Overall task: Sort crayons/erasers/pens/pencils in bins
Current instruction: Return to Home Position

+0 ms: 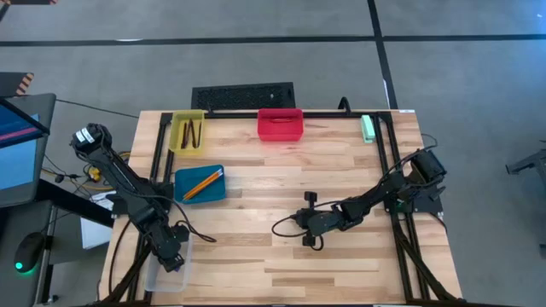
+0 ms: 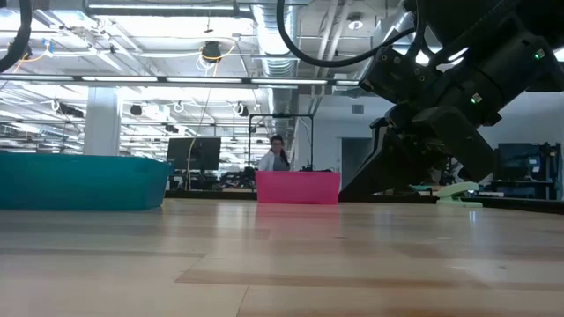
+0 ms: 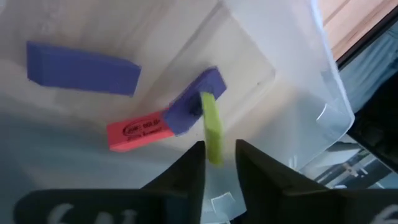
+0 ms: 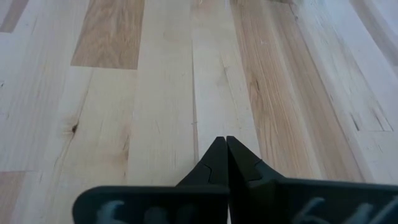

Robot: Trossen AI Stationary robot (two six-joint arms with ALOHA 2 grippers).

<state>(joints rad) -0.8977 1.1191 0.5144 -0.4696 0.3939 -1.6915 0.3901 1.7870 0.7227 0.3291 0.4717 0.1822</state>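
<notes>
My left gripper (image 3: 219, 163) hangs over the clear bin (image 1: 164, 264) at the tabletop's near left corner, jaws slightly parted around a yellow-green eraser (image 3: 211, 127) above blue and red ones. My right gripper (image 4: 226, 144), jaws closed and empty, rests mid-tabletop.

Along the upper edge of the table (image 1: 281, 222) sit two bins (image 1: 188, 133) and (image 1: 281, 124); a third (image 1: 200, 184) lies below the left one, pencils (image 1: 202, 182) inside.

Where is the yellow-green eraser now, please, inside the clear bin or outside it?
Inside: the yellow-green eraser stands on edge within the clear bin, beside blue and red erasers.
</notes>
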